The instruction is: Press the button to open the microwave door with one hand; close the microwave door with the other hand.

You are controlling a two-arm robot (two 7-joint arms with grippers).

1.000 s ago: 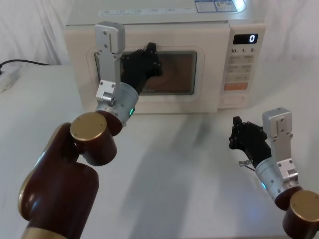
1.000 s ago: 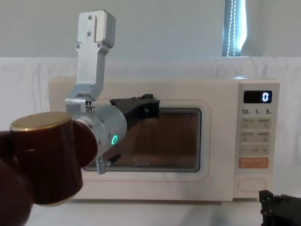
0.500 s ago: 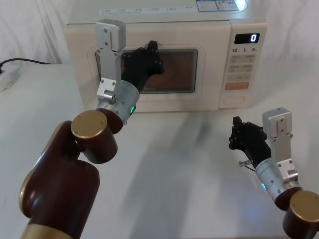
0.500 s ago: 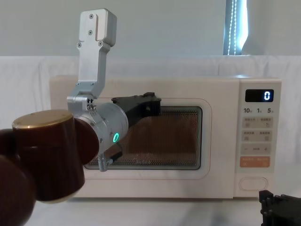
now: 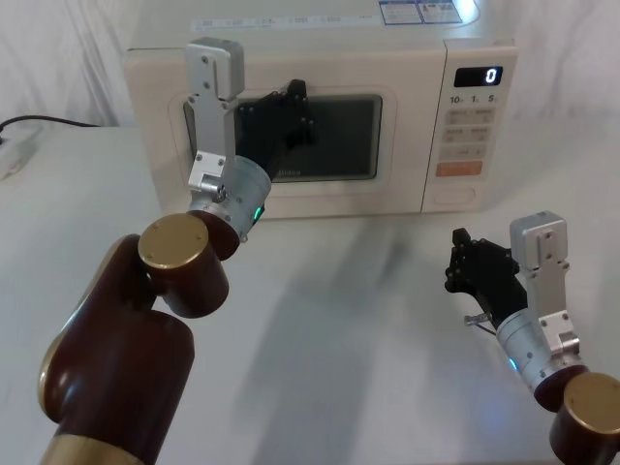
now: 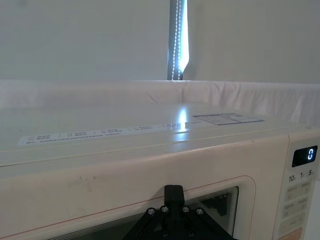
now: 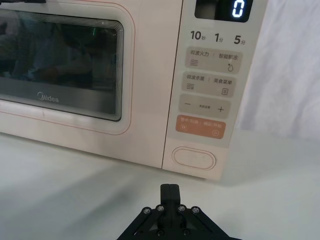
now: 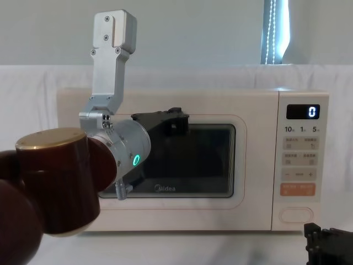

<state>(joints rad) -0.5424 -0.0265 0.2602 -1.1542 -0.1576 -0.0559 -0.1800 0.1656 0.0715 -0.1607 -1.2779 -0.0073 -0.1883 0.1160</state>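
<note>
The cream microwave [image 5: 320, 58] stands at the back of the table. Its door [image 5: 399, 145] lies flush with the front, and the glass window is dark. My left gripper [image 5: 295, 97] is shut, its tip against the upper part of the door [image 8: 253, 165], over the window's top edge. In the left wrist view the shut fingers [image 6: 173, 192] point at the door just above the window. My right gripper [image 5: 460, 257] is shut and hovers low over the table in front of the control strip. It points toward the large pill-shaped button [image 7: 194, 158] but stays well apart from it.
An orange key [image 5: 457, 168] and a black display [image 5: 479, 75] reading 0 sit above the button [image 5: 453, 193]. A black cable [image 5: 39, 121] runs along the far left. The white table [image 5: 339, 320] has open room between my two arms.
The window's orange glow has gone out and the glass now looks dark. My left gripper stays against the door. The right arm has not moved.
</note>
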